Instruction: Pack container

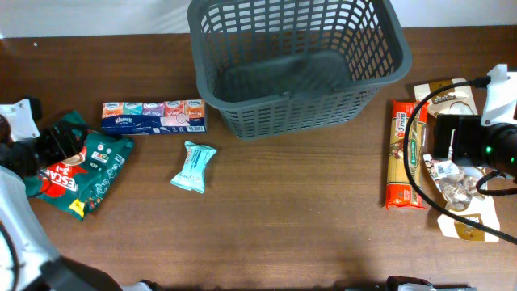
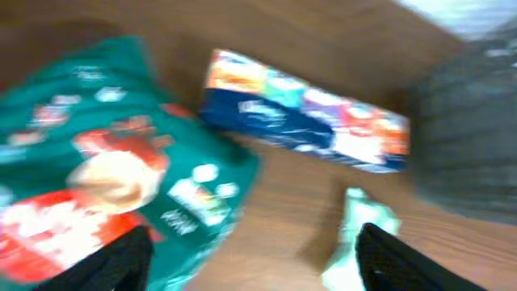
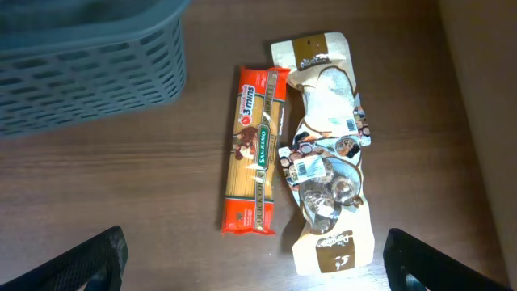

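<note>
At the far middle of the table, the basket (image 1: 299, 113) stands upright and empty, nothing yet packed into it. I have both arms out at the flanks.

The left gripper (image 2: 257, 259) hangs over the green bag (image 1: 81, 166), fingers spread wide and holding nothing. The tissue pack (image 1: 153, 117) lies just beyond the bag, and a small teal packet (image 1: 194, 166) lies nearer the table's middle. The left wrist view is blurred, so I cannot judge how high the gripper is.

The right gripper (image 3: 262, 267) is likewise wide open and empty. It sits above the pasta (image 3: 254, 149) and the cream pouch (image 3: 327, 145), which lie side by side with their edges touching.

I see four risks from here:
- **Two items at once:** on the right, a descent on the seam between pasta and pouch could catch both, or nudge one under the other.
- **Soft bag:** on the left, the bag looks soft and crumpled, so a pinch may take only loose film and slip on the lift.
- **Poor aim:** closing on that blurred view invites a bad grasp.
- **Basket rim:** the rim stands high, and a low carry could strike it and shove the basket away.
</note>
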`<action>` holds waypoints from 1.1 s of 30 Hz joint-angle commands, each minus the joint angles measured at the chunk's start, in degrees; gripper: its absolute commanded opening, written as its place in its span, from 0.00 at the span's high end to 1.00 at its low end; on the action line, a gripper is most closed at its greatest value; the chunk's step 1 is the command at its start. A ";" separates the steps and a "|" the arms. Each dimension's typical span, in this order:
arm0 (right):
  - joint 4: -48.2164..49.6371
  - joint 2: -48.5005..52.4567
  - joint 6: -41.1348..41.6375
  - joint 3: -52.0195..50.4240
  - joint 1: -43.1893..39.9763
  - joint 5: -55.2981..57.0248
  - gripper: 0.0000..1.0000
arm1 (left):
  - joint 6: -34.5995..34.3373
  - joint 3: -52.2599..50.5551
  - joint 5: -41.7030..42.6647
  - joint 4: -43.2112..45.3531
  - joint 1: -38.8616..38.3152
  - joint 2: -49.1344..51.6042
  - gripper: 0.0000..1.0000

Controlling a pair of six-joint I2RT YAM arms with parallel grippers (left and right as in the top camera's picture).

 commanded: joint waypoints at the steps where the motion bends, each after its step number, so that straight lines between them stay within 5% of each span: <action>1: 0.00 -0.33 0.68 0.96 -0.37 1.11 0.01 | -3.43 0.81 -19.30 0.59 -2.05 -6.82 0.15; 9: 0.00 -0.33 0.68 0.96 -0.37 1.11 0.01 | -9.79 0.81 -44.24 0.11 -7.89 -16.24 0.06; 26: 0.00 -0.33 0.68 0.96 -0.37 1.11 0.01 | -10.43 0.79 -32.70 -2.93 -8.59 3.37 0.06; 33: 0.00 -0.33 0.68 0.96 -0.37 1.11 0.01 | -15.98 0.79 -32.74 -2.93 -8.59 6.69 0.05</action>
